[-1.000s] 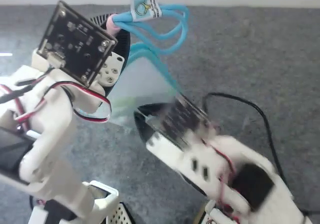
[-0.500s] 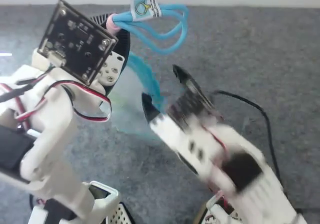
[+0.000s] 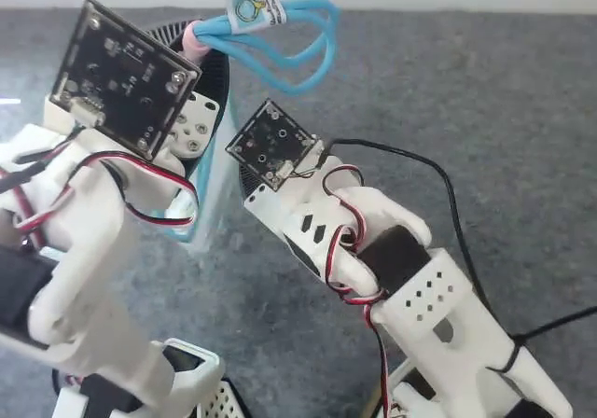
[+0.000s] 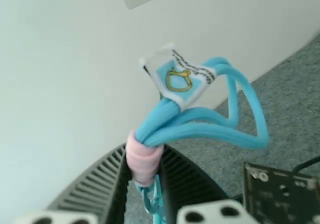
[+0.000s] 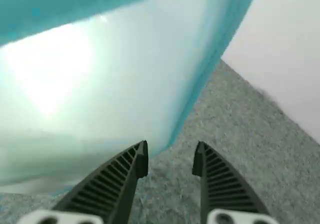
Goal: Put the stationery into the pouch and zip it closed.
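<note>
- High view: the left arm (image 3: 89,241) is on the left and the right arm (image 3: 401,269) is on the right, over a grey bench (image 3: 504,91).
- The left fingers (image 4: 145,155) are shut tight on a pink bead (image 4: 142,163) on the pouch's blue cord (image 4: 220,129).
- The cord loops out past the bead toward the right. It has a small tag (image 4: 177,76) on it.
- The pouch (image 3: 213,180) is see-through with a blue-green edge.
- It hangs down under the left fingers, between the two arms.
- I cannot tell if its bottom touches the bench.
- The right fingers (image 5: 171,156) are open a little and hold nothing.
- They are just beside a low corner of the pouch. Grey bench shows in the gap between them.
</note>
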Action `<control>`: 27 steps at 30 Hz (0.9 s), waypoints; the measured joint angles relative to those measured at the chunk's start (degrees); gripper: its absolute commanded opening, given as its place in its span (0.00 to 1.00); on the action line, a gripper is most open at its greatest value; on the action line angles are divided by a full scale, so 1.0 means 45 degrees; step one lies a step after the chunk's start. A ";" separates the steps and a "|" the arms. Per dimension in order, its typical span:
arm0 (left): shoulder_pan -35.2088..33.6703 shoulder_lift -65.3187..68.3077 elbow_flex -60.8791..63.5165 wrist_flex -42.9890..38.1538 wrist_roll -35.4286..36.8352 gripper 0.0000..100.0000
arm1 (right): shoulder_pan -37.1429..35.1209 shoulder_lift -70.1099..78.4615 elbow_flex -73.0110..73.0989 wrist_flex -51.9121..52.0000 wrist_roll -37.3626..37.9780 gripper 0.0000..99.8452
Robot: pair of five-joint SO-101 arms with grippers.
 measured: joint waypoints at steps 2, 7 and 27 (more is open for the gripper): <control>0.0000 0.0000 0.0000 0.0000 0.0000 0.01 | 0.0313 -0.0176 0.0020 0.0567 -0.0371 0.34; 0.0020 0.0000 0.0000 0.0000 -0.0039 0.01 | 0.0527 -0.2090 0.0020 0.2442 -0.0488 0.34; 0.2051 -0.3145 0.3868 0.0000 -0.6740 0.01 | 0.2168 -0.3419 0.0567 0.5685 0.0156 0.34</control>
